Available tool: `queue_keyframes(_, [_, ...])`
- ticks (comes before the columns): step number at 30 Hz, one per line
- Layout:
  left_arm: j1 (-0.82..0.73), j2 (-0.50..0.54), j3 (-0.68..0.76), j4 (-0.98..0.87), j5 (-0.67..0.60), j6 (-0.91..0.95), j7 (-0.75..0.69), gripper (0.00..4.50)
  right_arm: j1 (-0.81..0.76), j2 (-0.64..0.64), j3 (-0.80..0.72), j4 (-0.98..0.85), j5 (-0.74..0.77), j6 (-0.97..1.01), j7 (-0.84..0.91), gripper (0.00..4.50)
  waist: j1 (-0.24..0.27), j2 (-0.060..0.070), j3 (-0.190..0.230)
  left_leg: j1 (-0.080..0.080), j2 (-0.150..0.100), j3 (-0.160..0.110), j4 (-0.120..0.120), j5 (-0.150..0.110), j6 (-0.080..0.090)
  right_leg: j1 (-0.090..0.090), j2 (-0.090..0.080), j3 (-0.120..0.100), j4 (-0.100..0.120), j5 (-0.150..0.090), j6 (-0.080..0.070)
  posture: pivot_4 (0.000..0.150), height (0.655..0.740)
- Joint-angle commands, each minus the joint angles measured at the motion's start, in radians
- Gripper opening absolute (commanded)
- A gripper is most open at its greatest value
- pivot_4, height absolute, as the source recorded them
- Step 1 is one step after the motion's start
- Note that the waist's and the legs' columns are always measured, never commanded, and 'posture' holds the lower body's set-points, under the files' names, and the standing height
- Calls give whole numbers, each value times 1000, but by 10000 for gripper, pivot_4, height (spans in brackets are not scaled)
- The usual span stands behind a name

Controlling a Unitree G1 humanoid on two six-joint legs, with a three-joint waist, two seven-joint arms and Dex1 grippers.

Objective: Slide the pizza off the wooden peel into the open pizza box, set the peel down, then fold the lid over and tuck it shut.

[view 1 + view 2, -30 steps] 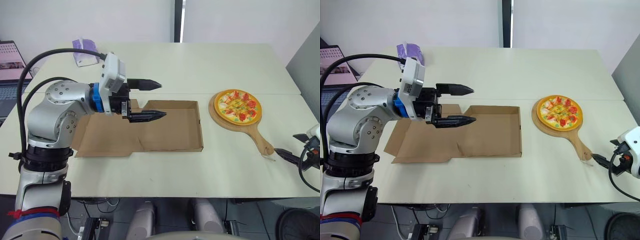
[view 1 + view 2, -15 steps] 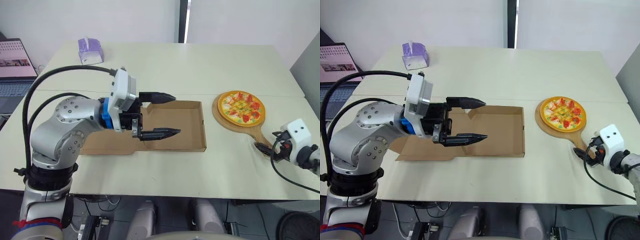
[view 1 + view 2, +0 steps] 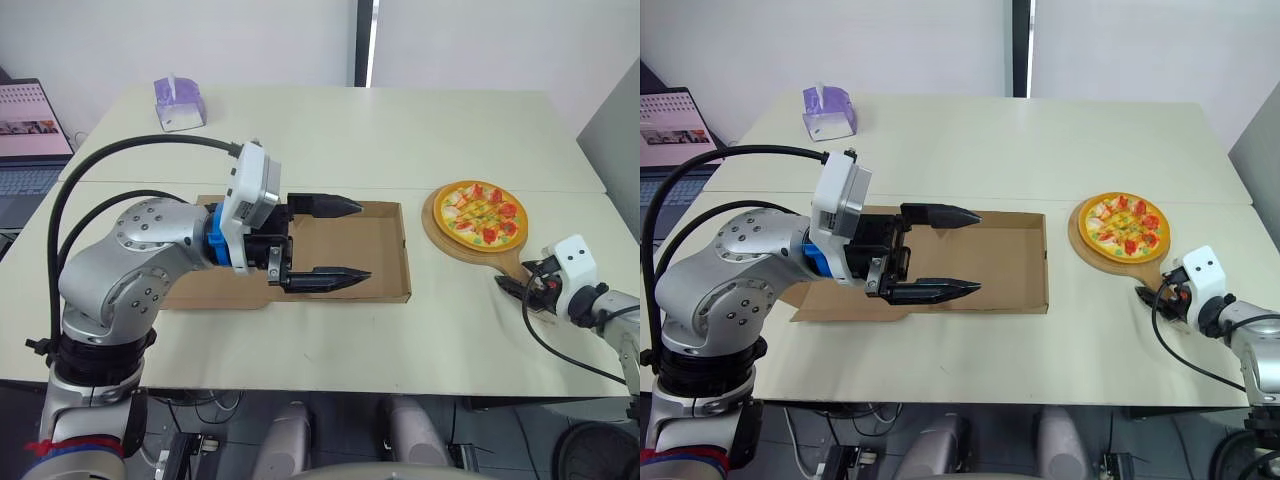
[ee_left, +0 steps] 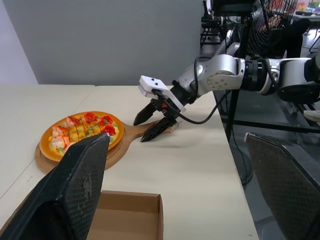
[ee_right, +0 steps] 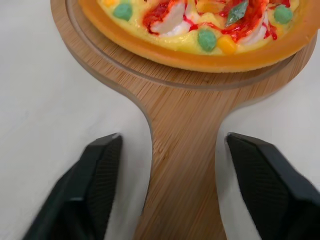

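Observation:
The pizza (image 3: 478, 212) lies on the round wooden peel (image 3: 440, 238) at the table's right, handle (image 5: 182, 150) pointing toward the near edge. My right gripper (image 5: 172, 139) is open, a finger on each side of the handle, low at the table; I cannot tell whether it touches. The open brown pizza box (image 3: 350, 245) lies flat mid-table, its lid (image 3: 190, 290) spread out to the left. My left gripper (image 3: 363, 240) hovers open over the tray of the box, pointing right toward the pizza (image 4: 82, 132), and holds nothing.
A purple tissue box (image 3: 180, 103) stands at the back left and a laptop (image 3: 30, 140) at the far left. The table's right edge (image 4: 227, 150) lies close behind the peel handle, with a chair and equipment beyond it.
My right gripper has come in from the near right edge up to the peel handle and now straddles it. My left gripper has moved right, over the box tray.

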Motion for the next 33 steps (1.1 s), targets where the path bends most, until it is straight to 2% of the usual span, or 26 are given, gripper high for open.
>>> queue_keyframes(1, [-33, 0, -1, -1, -20, -6, -17, 45000, 13, 5, 2, 13, -14, -4, -6, 21294, 0, 0, 0, 0, 0, 0, 0, 0, 0, 0, 0, 0, 0, 0, 0, 1500, 7400])
queue_keyframes(3, [-36, 1, -3, 3, -16, -11, -22, 45000, 20, 13, 1, 11, -11, -4, -15, 16050, -1, 0, 0, 0, 0, 0, 0, 0, 0, 0, 0, 1, 0, 0, 0, 1500, 7400])
queue_keyframes(11, [-30, 4, 8, 14, -13, -16, -15, 45000, 20, 77, -70, -57, 15, 19, -105, 15947, 0, -1, -1, 0, 0, -1, 0, 0, 0, 0, 2, 0, 0, 0, 0, 1500, 7400])
queue_keyframes(15, [-43, 16, 35, 43, -16, 0, 11, 45000, -67, 51, -82, -86, 17, 9, -103, 15947, -4, -1, 0, 0, 0, 1, 0, 0, 0, 0, 2, 1, -1, 0, 0, 1500, 7400])
queue_keyframes(19, [-50, 24, 73, 54, -37, 32, 65, 45000, -190, -2, -40, -64, 6, -19, -41, 15947, -8, 7, 5, 0, 0, 4, -1, 0, 0, -3, 2, 5, 0, 1, 1, 1500, 7400])
queue_keyframes(21, [-43, 36, 76, 43, -19, 28, 78, 45000, -244, -16, -11, -45, 2, -30, -5, 15947, -8, 7, 5, 0, 0, 5, -2, 0, 0, -4, 2, 6, 0, 1, 1, 1500, 7400])
queue_keyframes(25, [-31, 33, 129, 36, -66, 43, 125, 45000, -325, -25, 43, 0, -12, -67, 60, 15947, -4, 7, 6, -2, 1, 6, -2, 0, 0, -7, 3, 7, 0, 4, -4, 1500, 7400])
queue_keyframes(28, [-30, 75, 171, 44, -100, 121, 180, 45000, -386, -27, 91, 53, -34, -124, 112, 15947, -4, 7, 6, -5, 1, 6, -2, -1, 1, -9, 3, 7, -1, 4, -4, 1500, 7400])
queue_keyframes(31, [-34, 155, 203, 52, -123, 166, 159, 45000, -429, -24, 127, 87, -54, -176, 144, 15947, -4, 7, 6, -16, 0, 7, 0, 0, 0, -21, 3, 9, 2, 5, -3, 1500, 7400])
queue_keyframes(33, [-36, 206, 241, 69, -165, 206, 135, 45000, -442, -17, 138, 88, -56, -195, 157, 15947, -3, 7, 6, -17, 0, 7, 0, 0, -1, -23, 3, 9, 2, 5, -3, 1500, 7400])
